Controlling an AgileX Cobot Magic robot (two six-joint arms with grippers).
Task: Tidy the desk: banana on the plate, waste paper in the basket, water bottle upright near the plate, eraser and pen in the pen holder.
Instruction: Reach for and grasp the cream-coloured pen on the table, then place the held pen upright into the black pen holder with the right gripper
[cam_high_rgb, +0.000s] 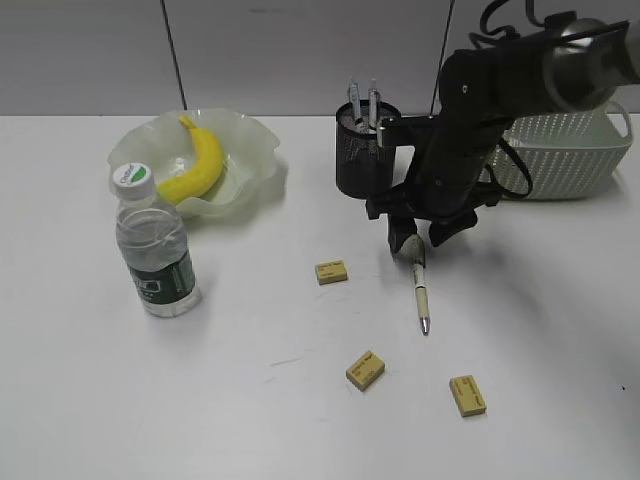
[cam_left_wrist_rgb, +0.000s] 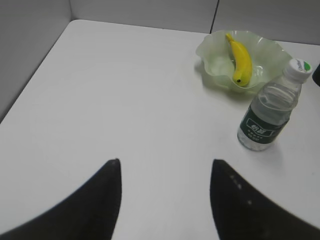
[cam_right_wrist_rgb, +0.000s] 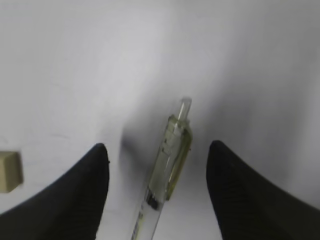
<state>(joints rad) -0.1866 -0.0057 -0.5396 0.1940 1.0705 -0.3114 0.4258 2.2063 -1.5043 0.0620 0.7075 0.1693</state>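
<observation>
Pen (cam_high_rgb: 421, 285) lies flat on the table (cam_high_rgb: 240, 400), tip pointing toward the near edge, its clip end directly under the right gripper (cam_high_rgb: 420, 236). In the right wrist view the pen's clip end (cam_right_wrist_rgb: 172, 160) sits between the two spread fingers (cam_right_wrist_rgb: 75, 195), with a gap to each side; nothing is gripped. Right gripper is wide open, low over the table, just in front of the pen holder (cam_high_rgb: 362, 150).

Pen holder, black mesh, stands upright and has two pens in it. Basket (cam_high_rgb: 565, 150) stands to its right, behind the arm.

Banana (cam_high_rgb: 198, 160) rests in the plate (cam_high_rgb: 250, 135) at the back left. Bottle (cam_high_rgb: 153, 245) stands upright just in front of the plate, cap on.

Three erasers lie loose on the table: one (cam_high_rgb: 331, 271) left of the pen, one (cam_high_rgb: 366, 369) nearer the front edge, one (cam_high_rgb: 467, 394) to the right of that. All are apart from each other and from the pen.

Left gripper (cam_left_wrist_rgb: 165, 195) is open and empty, above bare table, well apart from plate and bottle.
</observation>
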